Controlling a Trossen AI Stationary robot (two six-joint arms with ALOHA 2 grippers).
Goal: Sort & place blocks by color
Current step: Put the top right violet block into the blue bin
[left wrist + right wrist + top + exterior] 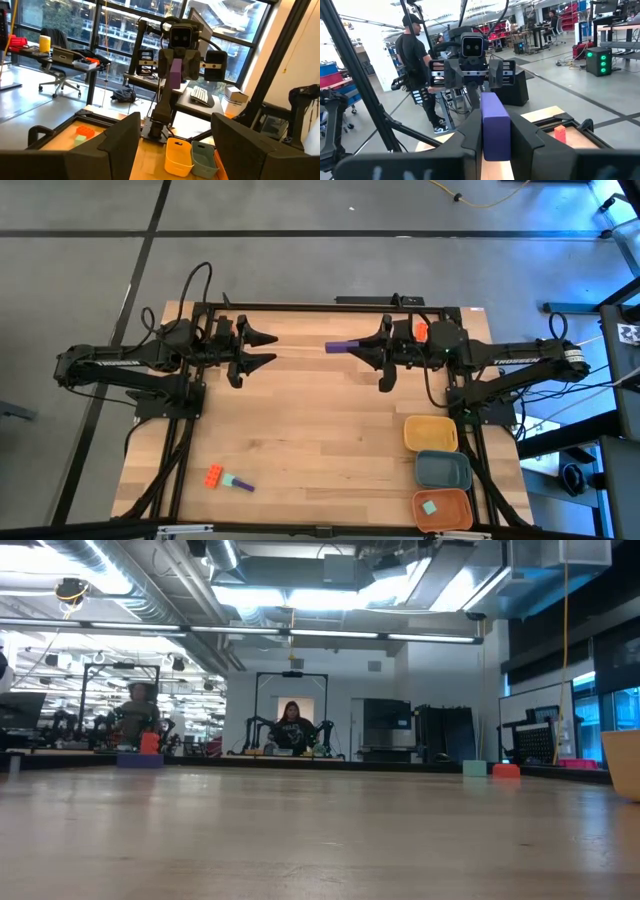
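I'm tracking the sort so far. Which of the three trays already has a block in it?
The orange tray, the one nearest the table's front edge, holds a small teal block. The yellow tray and the blue-grey tray beside it look empty.

We cannot see either arm in the low view. The purple block [495, 125] has its near end buried between the right gripper's [496, 135] fingers. The piece in the orange tray [443, 510] is a small teal block.

Count so far: three trays [443, 465], one each yellow, blue-grey, orange; at least seven blocks [345, 347] visible; two arms [110, 365] over one table [320, 440].
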